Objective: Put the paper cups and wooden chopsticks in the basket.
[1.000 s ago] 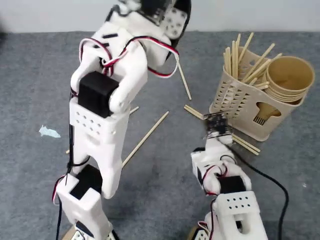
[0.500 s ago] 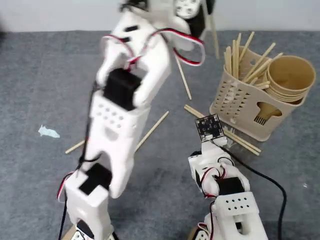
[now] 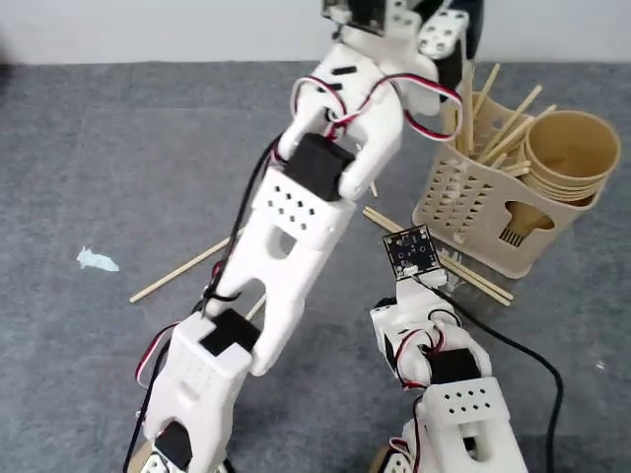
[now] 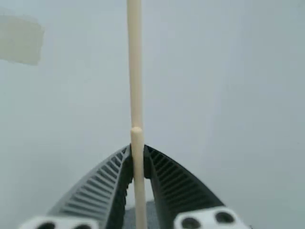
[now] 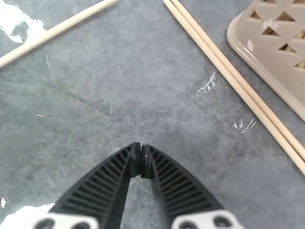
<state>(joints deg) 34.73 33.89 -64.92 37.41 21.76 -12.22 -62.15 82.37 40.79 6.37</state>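
The tan basket (image 3: 471, 209) stands at the right with stacked paper cups (image 3: 572, 148) and several wooden chopsticks (image 3: 483, 113) in it. My left gripper (image 3: 444, 28) is raised at the basket's far left end. It is shut on two chopsticks that run straight out past its fingertips. My right gripper (image 5: 141, 160) is shut and holds nothing, low over the grey mat. Beyond it lie a pair of chopsticks (image 5: 224, 76) along the basket's foot (image 5: 276, 57). The same pair (image 3: 480, 279) shows beside the basket from above.
One more chopstick (image 3: 182, 271) lies on the mat to the left, partly under the left arm, and another (image 5: 57, 29) shows beyond the right gripper. A small blue scrap (image 3: 97, 260) sits far left. The left arm spans the middle of the mat.
The left arm has swung to the right with the chopsticks, from the back middle to the basket's left end. The right arm has stayed about where it was.
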